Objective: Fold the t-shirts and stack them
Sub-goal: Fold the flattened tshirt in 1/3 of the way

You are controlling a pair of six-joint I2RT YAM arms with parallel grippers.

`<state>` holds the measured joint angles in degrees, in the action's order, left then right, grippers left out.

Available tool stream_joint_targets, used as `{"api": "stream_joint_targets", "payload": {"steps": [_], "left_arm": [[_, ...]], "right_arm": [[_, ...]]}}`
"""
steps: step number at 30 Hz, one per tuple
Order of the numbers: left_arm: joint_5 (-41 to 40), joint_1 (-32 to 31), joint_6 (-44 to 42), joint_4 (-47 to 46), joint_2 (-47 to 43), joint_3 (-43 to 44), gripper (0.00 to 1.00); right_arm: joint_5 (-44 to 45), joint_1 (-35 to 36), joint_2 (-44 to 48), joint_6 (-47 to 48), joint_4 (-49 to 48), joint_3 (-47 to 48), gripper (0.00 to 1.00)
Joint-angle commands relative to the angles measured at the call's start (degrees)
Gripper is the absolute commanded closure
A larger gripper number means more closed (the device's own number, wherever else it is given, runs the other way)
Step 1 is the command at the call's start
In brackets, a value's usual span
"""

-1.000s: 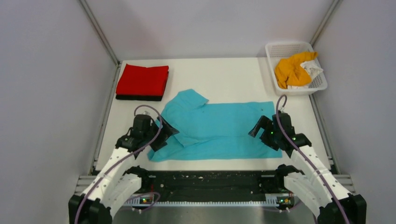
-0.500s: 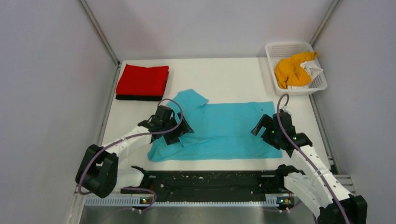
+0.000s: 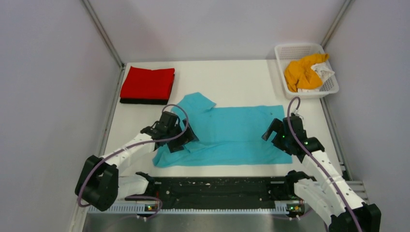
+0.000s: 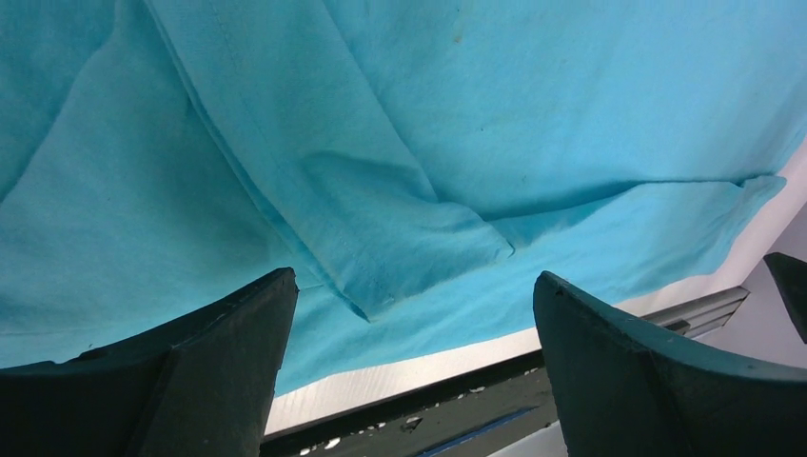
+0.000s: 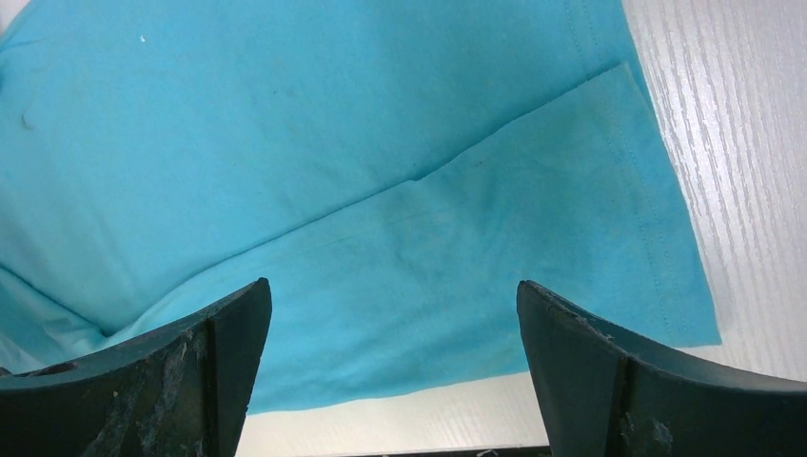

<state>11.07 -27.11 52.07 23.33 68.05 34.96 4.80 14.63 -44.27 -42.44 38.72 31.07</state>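
- Just now your left claw (image 3: 186, 137) sits further in over the turquoise shirt (image 3: 232, 130), compared with its spot a second ago at the shirt's left edge. The right claw (image 3: 271, 135) sits almost where it was.
- Left claw is spread wide with nothing between the fingers. The folded-in sleeve (image 4: 409, 238) lies flat below it.
- Right claw is also spread and empty, over the near hem corner.
- Reading: the sleeve tuck looks released, and you are likely lining up the next fold. This shirt is not yet stacked.
- Shirt lies flat mid-tabletop (image 3: 232, 77), long axis left to right, collar (image 3: 199, 100) at the left, hem to the right.
- Red shirt (image 3: 147, 83) sits folded on a black one (image 3: 144, 100) at far left. Orange shirt (image 3: 300, 72) and white shirt (image 3: 325, 72) wait in the basket (image 3: 295, 46).
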Motion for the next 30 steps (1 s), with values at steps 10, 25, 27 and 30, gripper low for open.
{"api": "stream_joint_targets", "payload": {"steps": [10,25,27,30], "left_arm": [[-2.57,-0.30,-0.46,-4.44,6.18,1.77,0.01],[-0.23,-0.44,-1.94,-8.17,13.35,10.87,0.01],[0.02,-0.52,-2.85,-7.67,14.49,12.61,0.01],[1.07,-0.49,-3.36,-9.83,16.48,13.86,0.01]], "right_arm": [[1.85,0.61,1.94,0.76,1.69,1.38,0.01],[3.31,0.64,1.88,1.51,1.81,2.04,0.01],[3.72,0.59,1.98,1.58,2.07,2.15,0.01],[4.59,0.58,2.30,1.64,2.62,2.32,0.01]]}}
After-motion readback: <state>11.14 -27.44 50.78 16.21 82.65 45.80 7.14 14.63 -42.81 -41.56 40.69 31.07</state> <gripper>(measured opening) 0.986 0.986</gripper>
